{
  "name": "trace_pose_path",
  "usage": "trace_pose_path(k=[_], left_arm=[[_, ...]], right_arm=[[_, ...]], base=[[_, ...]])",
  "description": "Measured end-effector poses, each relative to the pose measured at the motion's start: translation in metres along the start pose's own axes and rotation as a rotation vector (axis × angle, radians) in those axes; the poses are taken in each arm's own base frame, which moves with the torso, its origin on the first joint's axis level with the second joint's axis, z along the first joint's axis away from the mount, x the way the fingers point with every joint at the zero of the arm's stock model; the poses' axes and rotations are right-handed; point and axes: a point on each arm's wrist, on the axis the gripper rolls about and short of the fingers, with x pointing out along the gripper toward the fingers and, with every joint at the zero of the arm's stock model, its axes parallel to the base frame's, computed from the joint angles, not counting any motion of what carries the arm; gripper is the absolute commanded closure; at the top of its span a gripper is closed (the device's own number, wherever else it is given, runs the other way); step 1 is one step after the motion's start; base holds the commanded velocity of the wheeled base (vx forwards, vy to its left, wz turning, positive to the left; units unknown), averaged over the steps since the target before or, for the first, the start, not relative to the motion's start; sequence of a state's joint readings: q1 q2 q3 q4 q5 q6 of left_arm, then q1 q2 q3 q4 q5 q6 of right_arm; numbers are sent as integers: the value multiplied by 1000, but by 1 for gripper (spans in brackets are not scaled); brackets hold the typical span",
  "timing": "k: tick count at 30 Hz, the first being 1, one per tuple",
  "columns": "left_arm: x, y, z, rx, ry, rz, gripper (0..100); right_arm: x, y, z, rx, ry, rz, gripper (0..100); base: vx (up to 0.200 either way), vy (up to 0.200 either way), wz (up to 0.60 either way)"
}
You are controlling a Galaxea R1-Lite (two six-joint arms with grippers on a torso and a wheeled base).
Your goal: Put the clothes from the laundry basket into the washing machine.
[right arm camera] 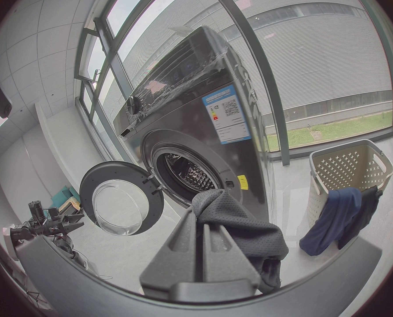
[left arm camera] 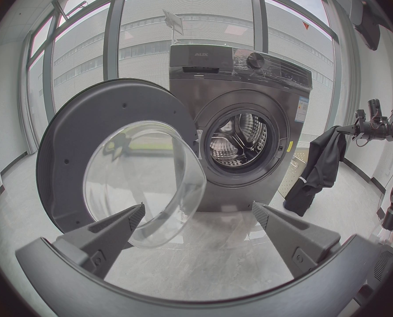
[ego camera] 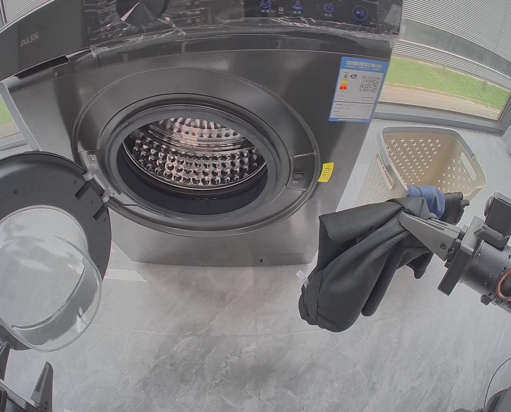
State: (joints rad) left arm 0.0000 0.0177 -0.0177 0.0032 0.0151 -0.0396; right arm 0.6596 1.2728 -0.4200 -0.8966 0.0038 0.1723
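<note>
Item: dark grey garment (ego camera: 355, 258), soft, light and limp by my judgement, best taken at a bunched fold, where my right gripper (ego camera: 405, 220) clamps it now, dangling near the laundry basket (ego camera: 427, 130), right of the washing machine (ego camera: 209, 75); left gripper (left arm camera: 197, 208) spread, empty.

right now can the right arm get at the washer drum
Probably yes: the door hangs wide open, and only floor lies between the right gripper holding the dark garment and the drum.
</note>
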Motion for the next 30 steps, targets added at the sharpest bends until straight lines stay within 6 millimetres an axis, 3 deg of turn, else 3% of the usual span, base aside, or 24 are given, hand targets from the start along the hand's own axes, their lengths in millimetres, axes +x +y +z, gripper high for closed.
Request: trace_pose_path(k=[19,26,30], left_arm=[[0,0,0,0,0,0,0],[0,0,0,0,0,0,0],[0,0,0,0,0,0,0]], right_arm=[[0,0,1,-1,-3,-4,100],[0,0,0,-1,-2,-3,100],[0,0,0,0,-1,-4,100]], base=[[0,0,0],[-200,0,0],[0,0,0]])
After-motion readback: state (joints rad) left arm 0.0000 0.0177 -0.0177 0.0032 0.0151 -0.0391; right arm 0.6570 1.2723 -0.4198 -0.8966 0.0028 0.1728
